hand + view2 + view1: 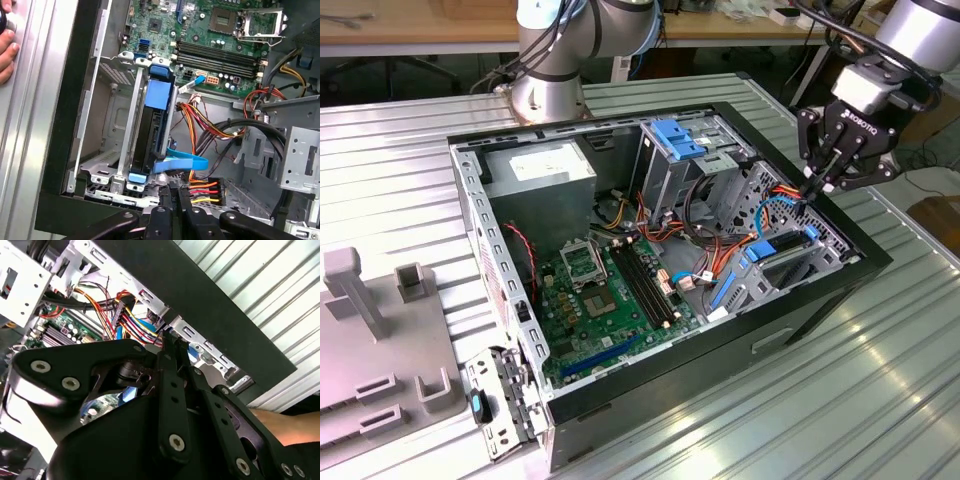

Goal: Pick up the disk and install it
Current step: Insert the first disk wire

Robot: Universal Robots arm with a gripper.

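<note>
- Exterior view: I am holding my gripper over the corner of the open computer case toward the exterior view's right, fingertips pointing down among the orange and red cables just above the drive cage.
- Exterior view: my fingers are sitting drawn together at the tips, with something thin clamped between them.
- Exterior view: the disk is lying seated in the metal drive cage directly below my gripper, its blue carrier edge showing along the top. The motherboard is occupying the case floor, and a silver power supply is standing at the far corner.
- Second wrist view: my black fingers are running close side by side toward the black case wall, tips resting near a bundle of red, yellow and orange wires. A patch of blue is showing just past the tips; I cannot tell what it belongs to.
- First wrist view: the disk is standing on edge inside the drive cage, dark slab flanked by its bright blue frame. A blue cable is crossing beside its near end. My fingertips are hovering together just short of that end, beside a black connector with coloured wires.
- First wrist view: a person's hand is resting on the ribbed metal table outside the case.
</note>
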